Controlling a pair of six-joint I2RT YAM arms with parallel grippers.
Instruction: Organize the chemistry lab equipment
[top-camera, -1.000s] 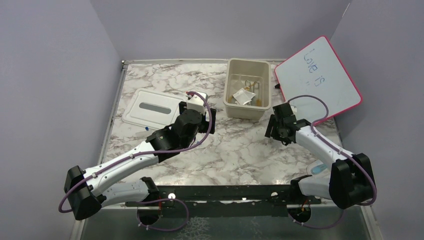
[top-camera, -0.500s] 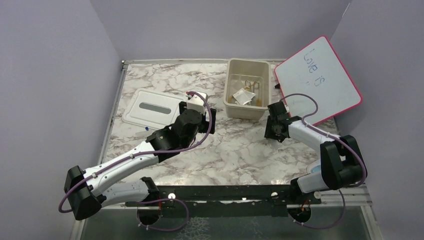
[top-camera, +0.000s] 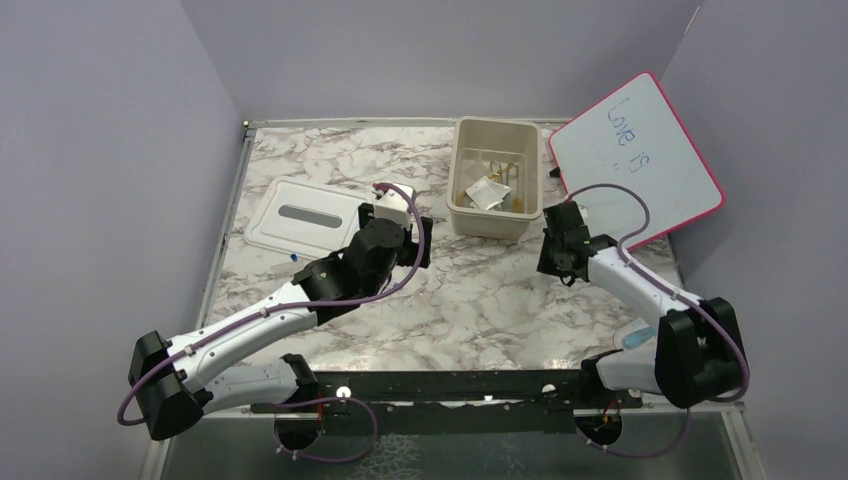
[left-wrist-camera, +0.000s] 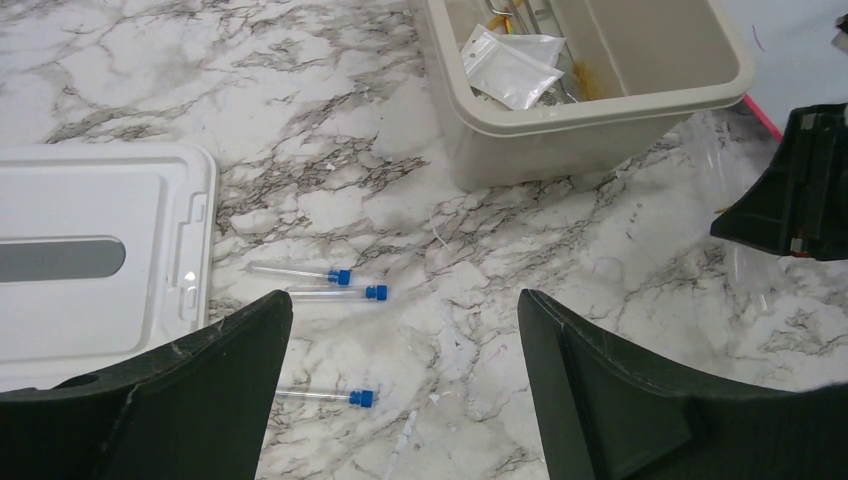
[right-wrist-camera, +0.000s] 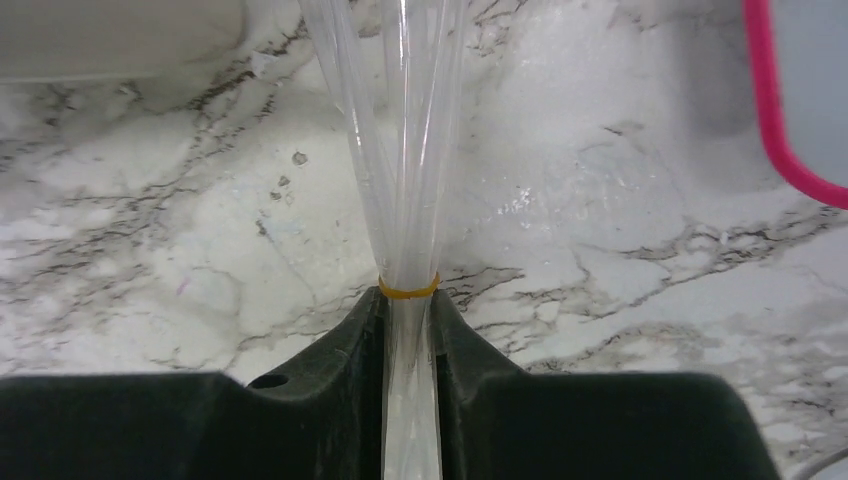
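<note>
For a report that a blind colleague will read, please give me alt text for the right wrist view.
The right gripper is shut on a bundle of clear tubes bound by a yellow band, over the marble table. The whiteboard's pink frame shows at the upper right.

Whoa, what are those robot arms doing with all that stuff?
They are tidying lab stuff on the marble table. The right gripper is pinching a bundle of clear thin tubes tied with a yellow band, near the beige tub. The left gripper hangs open above three little blue-capped tubes lying beside the white lid. The tub has a packet and some other bits in it.
</note>
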